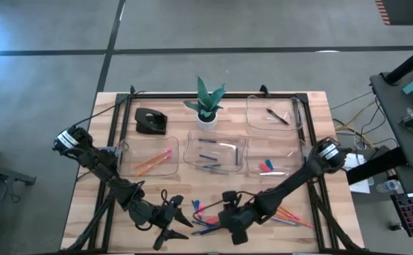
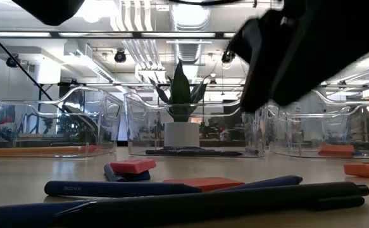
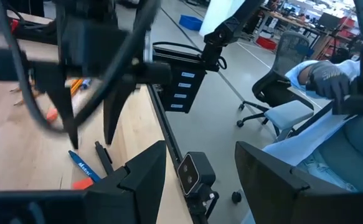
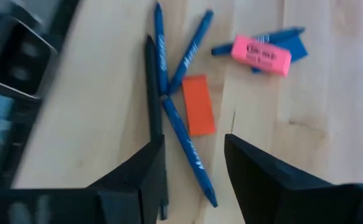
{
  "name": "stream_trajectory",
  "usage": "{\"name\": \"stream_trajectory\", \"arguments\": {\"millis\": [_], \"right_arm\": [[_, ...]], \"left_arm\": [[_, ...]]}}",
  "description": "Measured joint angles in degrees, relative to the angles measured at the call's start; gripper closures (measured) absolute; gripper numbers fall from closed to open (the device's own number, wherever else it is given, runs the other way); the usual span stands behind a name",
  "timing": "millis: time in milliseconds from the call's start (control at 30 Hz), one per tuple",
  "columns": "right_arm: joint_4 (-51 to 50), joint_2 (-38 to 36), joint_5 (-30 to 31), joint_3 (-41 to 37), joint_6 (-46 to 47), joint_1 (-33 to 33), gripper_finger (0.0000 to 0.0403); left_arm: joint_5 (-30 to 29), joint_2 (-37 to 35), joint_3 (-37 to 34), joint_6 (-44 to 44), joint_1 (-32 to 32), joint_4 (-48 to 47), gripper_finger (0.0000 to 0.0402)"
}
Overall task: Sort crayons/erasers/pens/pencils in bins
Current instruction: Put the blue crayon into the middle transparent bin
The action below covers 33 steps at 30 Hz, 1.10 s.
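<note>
Blue crayons (image 4: 189,149), black pen (image 4: 151,87), orange eraser (image 4: 198,104) lying loose, near table's front edge

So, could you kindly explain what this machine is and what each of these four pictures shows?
It is a robot with two dark arms at a wooden table. One picture looks down from above, one looks level across the tabletop, and two come from cameras on the wrists. Clear bins already hold orange pencils, blue crayons, erasers and a pen. More lie loose near the front edge. The right end effector hovers open over a blue crayon beside an orange eraser. The left end effector waits open, holding nothing.
</note>
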Motion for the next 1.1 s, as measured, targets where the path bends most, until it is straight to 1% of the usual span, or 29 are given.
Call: {"name": "stream_trajectory", "arguments": {"millis": [100, 233, 633, 733, 967, 1100], "right_arm": [[-0.1, 1.8, 0.0, 0.0, 0.2, -0.2, 0.0239], [0.0, 3.9, -0.4, 0.0, 0.5, -0.3, 0.0241], [0.0, 7.8, -0.6, 0.2, 1.5, -0.3, 0.0268], [0.0, 8.0, -0.6, 0.2, 1.4, -0.3, 0.0283], [-0.1, 8.1, -1.0, 0.2, 0.9, -0.3, 0.0333], [-0.3, 8.1, -1.0, 0.2, -0.4, -0.3, 0.0351]], "left_arm": [[-0.1, 0.0, 0.0, 0.0, 0.0, 0.0, 0.0223], [-0.1, 0.0, 0.0, 0.0, 0.0, 0.0, 0.0223], [-0.1, 0.0, 0.0, 0.0, 0.0, -0.1, 0.0223], [-0.1, 0.0, 0.0, 0.0, 0.0, -0.1, 0.0223], [-0.1, 0.0, 0.0, 0.0, 0.0, -0.1, 0.0223], [-0.1, 0.0, 0.0, 0.0, 0.0, -0.1, 0.0223]]}}
